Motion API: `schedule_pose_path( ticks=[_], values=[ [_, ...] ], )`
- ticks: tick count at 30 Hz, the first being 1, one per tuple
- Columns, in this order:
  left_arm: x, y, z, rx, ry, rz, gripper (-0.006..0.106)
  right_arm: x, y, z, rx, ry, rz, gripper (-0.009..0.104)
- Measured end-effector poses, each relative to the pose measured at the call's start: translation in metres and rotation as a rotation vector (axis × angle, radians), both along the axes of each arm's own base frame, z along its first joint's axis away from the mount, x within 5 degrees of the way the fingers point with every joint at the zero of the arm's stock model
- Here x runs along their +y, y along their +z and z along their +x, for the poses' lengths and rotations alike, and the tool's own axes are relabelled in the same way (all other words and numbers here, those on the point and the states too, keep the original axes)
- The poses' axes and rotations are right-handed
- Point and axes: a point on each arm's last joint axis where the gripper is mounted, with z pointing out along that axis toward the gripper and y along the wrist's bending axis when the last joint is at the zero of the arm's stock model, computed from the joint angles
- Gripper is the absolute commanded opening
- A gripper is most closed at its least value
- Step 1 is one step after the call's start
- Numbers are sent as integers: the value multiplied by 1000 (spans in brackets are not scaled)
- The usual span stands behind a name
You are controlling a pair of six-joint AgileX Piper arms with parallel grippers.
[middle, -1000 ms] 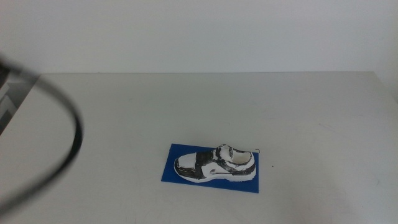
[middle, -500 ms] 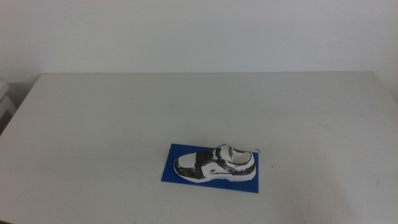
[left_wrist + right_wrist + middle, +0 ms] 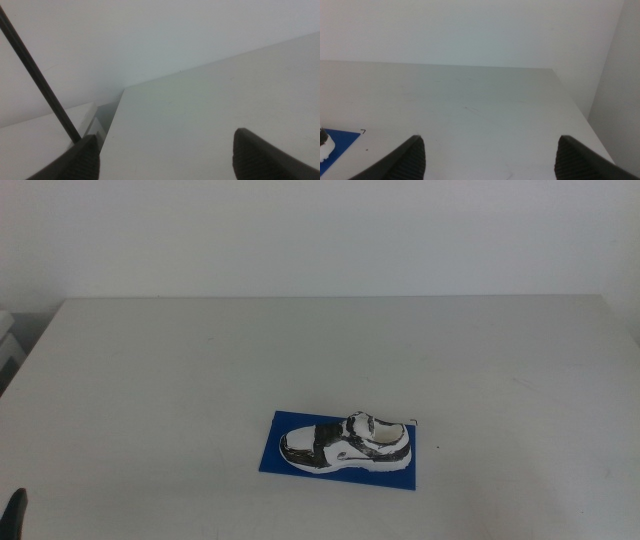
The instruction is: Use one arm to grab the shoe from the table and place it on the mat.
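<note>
While the shoe (image 3: 346, 445) lies flat on the blue mat (image 3: 270, 457), toe to the left, toward the near middle of the table (image 3: 200, 360), both arms wait off it. Only a dark tip of the left pincer (image 3: 15, 510) shows at the near-left corner, jaws spread and holding nothing. Likewise released, the right pincer (image 3: 490, 155) hangs over the table's right side.

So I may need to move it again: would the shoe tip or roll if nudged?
Probably neither. The shoe sits flat on its wide white sole on the mat, low in profile, so it would likely slide. It looks small, so probably light. The thin mat might shift with it.
</note>
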Motion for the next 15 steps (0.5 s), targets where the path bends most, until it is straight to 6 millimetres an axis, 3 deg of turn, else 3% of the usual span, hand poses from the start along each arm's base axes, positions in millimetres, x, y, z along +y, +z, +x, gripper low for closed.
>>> schedule_pose_path(
  ticks=[9,15],
  values=[
    [0,2,0,-34,-3,-12,88,0,0,0,0,0,0,66],
    [0,2,0,-42,2,-140,88,0,0,0,0,0,0,66]
  ],
)
